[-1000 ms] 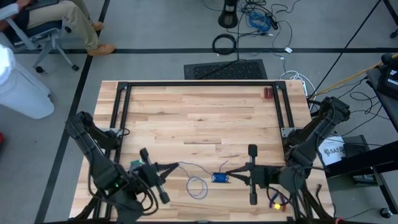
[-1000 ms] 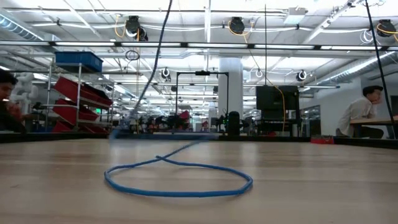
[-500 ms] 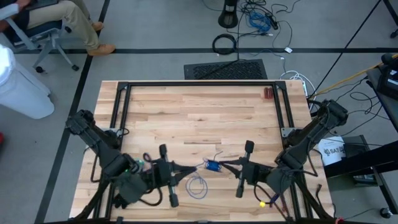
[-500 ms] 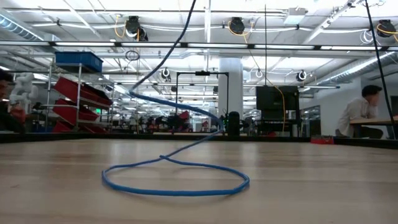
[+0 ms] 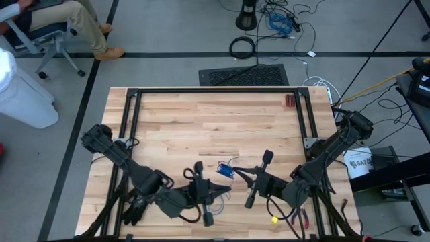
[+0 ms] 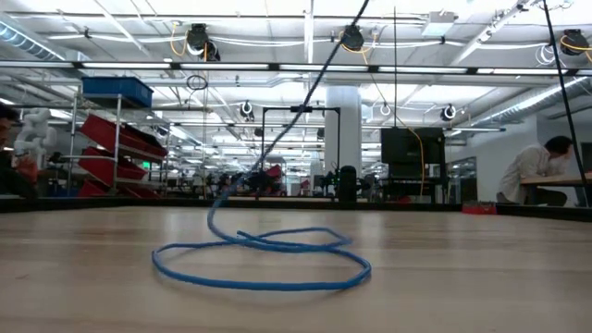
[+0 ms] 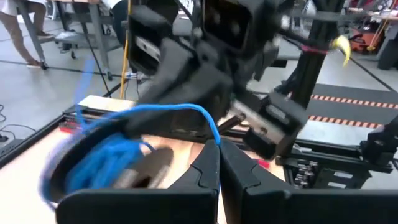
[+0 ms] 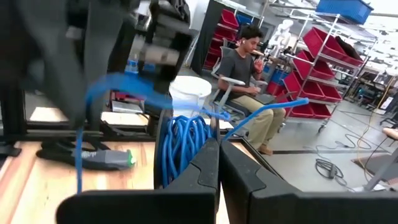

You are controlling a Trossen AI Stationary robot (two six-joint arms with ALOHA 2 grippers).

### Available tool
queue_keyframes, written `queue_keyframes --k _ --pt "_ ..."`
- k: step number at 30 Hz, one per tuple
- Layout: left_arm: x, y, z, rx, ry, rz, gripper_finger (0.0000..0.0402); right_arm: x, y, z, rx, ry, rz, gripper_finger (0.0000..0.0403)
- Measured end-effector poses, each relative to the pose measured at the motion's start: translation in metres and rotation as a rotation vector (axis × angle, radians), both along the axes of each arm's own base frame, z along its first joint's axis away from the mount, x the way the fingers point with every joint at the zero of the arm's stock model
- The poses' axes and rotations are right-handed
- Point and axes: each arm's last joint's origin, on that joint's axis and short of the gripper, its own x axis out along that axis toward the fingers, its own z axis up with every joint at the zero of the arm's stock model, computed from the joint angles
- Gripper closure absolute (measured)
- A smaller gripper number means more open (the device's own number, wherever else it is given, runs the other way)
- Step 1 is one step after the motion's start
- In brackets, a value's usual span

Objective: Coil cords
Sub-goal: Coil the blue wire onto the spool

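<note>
The cord is a thin blue wire. Part of it is wound into a small bundle (image 5: 225,170) (image 8: 183,149), held above the table near its front middle. My right gripper (image 5: 236,173) (image 8: 217,146) is shut on that bundle. My left gripper (image 5: 225,191) (image 7: 219,146), just on the near side, is shut on a free strand of the cord (image 7: 186,109). The remaining cord lies in slack loops (image 6: 264,264) on the wood, with one strand rising from them (image 6: 215,208). My left gripper pinches a single strand of the cord (image 7: 215,135) between its two shut fingertips, coming in about level from the table's left. The strand arcs slack from the tips toward the bundle. My right gripper pinches the wound bundle at its side (image 8: 208,138) between its shut fingers, coming in level from the table's right. The bundle is lifted clear of the table, and a strand (image 8: 267,112) runs off from the tips.
A black rail frame (image 5: 215,91) borders the far half of the table. A small red tool (image 5: 289,101) lies at the far right. A dark object with a green end (image 8: 93,157) lies on the wood near the left arm. People sit beyond the table.
My left gripper has swept toward the table's right along the near edge, up to the right gripper, turning as it went. My right gripper has shifted slightly left and farther with the bundle. The strand between them has gone slack, and a second loop now lies on the first.
</note>
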Motion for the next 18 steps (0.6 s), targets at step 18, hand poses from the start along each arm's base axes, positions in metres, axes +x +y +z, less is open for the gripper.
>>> queue_keyframes --k 18 --pt "0.036 -0.012 -0.051 0.043 0.065 0.016 0.0401 -0.007 0.01 0.009 -0.002 -0.049 0.042 0.0403"
